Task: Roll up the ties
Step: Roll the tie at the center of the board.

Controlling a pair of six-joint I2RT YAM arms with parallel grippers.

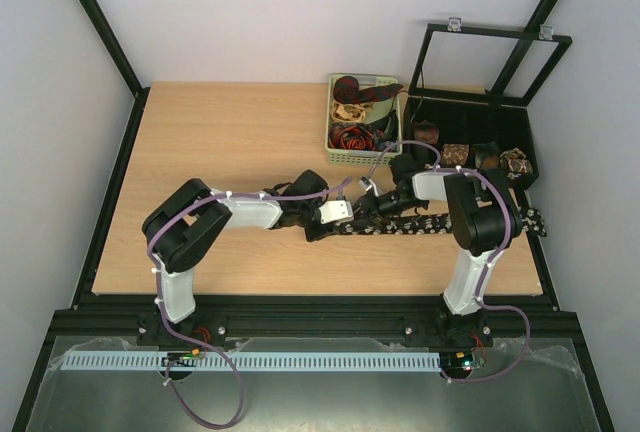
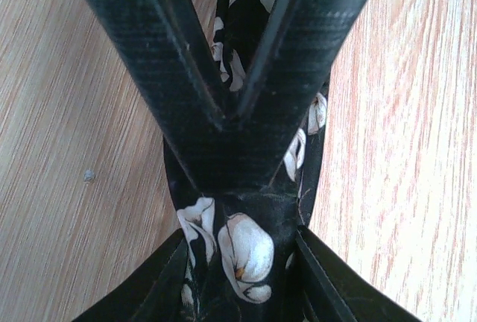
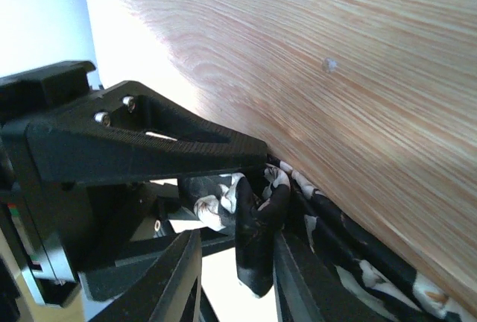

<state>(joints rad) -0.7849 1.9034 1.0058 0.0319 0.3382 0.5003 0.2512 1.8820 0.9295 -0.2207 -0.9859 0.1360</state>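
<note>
- Top view: a black tie point(image 1: 470, 222) with white flowers lies flat across the right half of the table point(image 1: 220, 142), running left to right in front of the box.
- The left gripper point(image 1: 350, 220) and right gripper point(image 1: 372, 208) meet nose to nose over the tie's left part. Their jaws are too small here to read.
- A green basket point(image 1: 335, 142) at the far middle holds loose and coiled ties point(image 1: 358, 112) in dark red and beige.
- Just to its right, a black box point(image 1: 470, 132) with its lid up has rolled ties point(image 1: 456, 153) in its compartments.
- Left wrist view: the left gripper point(image 2: 238, 236) has its fingers point(image 2: 156, 285) at the two lower corners, closed in on the tie point(image 2: 246, 255). The fabric fills the gap from one finger to the other.
- Two black bars point(image 2: 186, 61) come down in a V and meet on top of the tie, which runs on beyond them over the table point(image 2: 74, 113).
- Right wrist view: the right gripper point(image 3: 235, 247) has its jaws apart. A fold point(image 3: 253, 262) of the tie hangs between the fingers point(image 3: 168, 285), with light showing on the fold's left side.
- The rest of the tie point(image 3: 335, 240) trails off to the lower right along the table point(image 3: 335, 76).
- A black wedge point(image 3: 134, 143) with two screws reaches in from the left, its tip just above the fold.
</note>
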